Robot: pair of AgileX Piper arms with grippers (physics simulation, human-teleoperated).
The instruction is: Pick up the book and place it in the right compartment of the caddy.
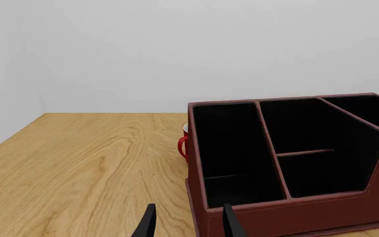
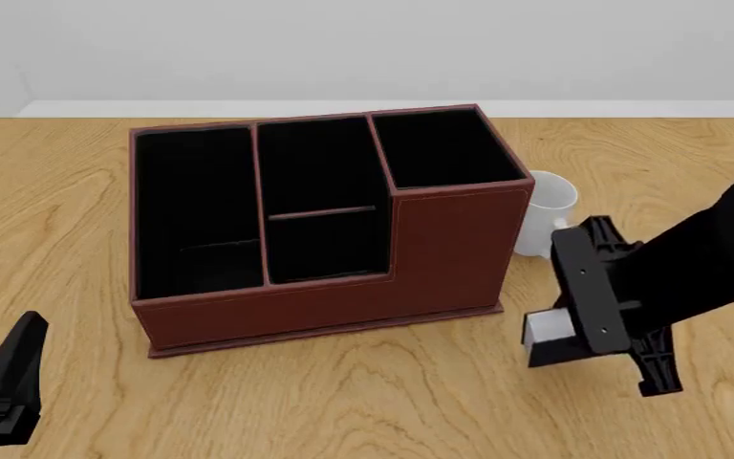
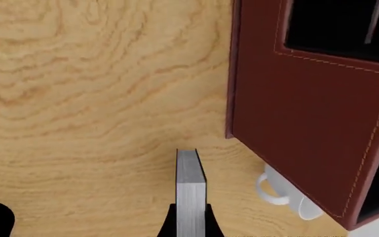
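Right gripper (image 2: 558, 337), clenched on the book (image 2: 549, 330): in the right wrist view its two fingers (image 3: 170, 224) press both covers of the book (image 3: 190, 195), whose white page edges face the camera. In the front view the book is held off the worktop (image 2: 380, 402), just to the right of the caddy's (image 2: 329, 306) front right corner and in front of the white mug (image 2: 549, 203); it has not entered any section. The mug stands touching or nearly touching the caddy's right wall, and in the right wrist view it (image 3: 278, 190) shows beside the tall stitched wall of the caddy (image 3: 308, 123).

The right compartment (image 2: 442, 145), square, black-lined and with the tallest walls, lies at the far right of the caddy. To its left are the section split by a crossbar (image 2: 322, 212) and then the long narrow section.

Left gripper (image 2: 4, 382), released: in the left wrist view its fingers (image 1: 146, 224) stand apart with nothing between them, near the caddy's (image 1: 288, 217) front left corner. A red mug (image 1: 184, 144) shows partly behind the caddy's left wall.
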